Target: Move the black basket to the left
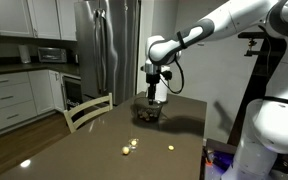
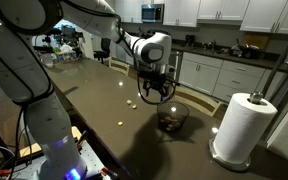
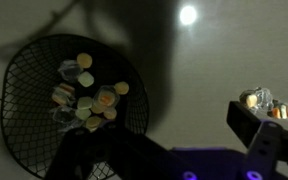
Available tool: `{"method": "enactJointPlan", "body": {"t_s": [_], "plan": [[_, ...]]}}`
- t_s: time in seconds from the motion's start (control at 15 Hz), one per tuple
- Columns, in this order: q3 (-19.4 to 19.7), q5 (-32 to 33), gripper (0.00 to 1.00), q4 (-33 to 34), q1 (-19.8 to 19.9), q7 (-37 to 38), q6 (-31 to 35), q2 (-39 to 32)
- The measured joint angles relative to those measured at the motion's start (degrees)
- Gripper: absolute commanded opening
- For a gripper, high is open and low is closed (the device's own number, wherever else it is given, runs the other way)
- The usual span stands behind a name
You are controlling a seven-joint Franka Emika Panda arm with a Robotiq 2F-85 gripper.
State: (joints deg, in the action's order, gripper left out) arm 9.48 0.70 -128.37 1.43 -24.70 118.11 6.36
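Note:
The black basket [image 1: 150, 112] is a small round dark wire bowl holding yellowish-tan round items. It stands on the dark table, in both exterior views [image 2: 171, 118]. In the wrist view its mesh [image 3: 29, 110] fills the left side. My gripper [image 1: 154, 97] hangs just above it, also in an exterior view [image 2: 156, 92]. In the wrist view the gripper [image 3: 169, 135] is open. One finger lies over the basket's near rim and the other is out to the right over bare table. Nothing is between the fingers.
A tall white paper towel roll [image 2: 242, 125] stands close beside the basket. Loose tan pieces [image 1: 130, 147] lie on the table toward its front, also visible in an exterior view [image 2: 130, 101]. A pale chair [image 1: 87, 110] stands at the table's side. Kitchen cabinets and a fridge [image 1: 104, 45] are behind.

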Motion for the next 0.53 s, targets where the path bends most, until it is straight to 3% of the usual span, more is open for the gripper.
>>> {"method": "enactJointPlan", "body": {"t_s": [0.53], "plan": [[0.4, -9.4, 1.00, 5.4, 3.1, -13.1, 3.6, -11.5]]}}
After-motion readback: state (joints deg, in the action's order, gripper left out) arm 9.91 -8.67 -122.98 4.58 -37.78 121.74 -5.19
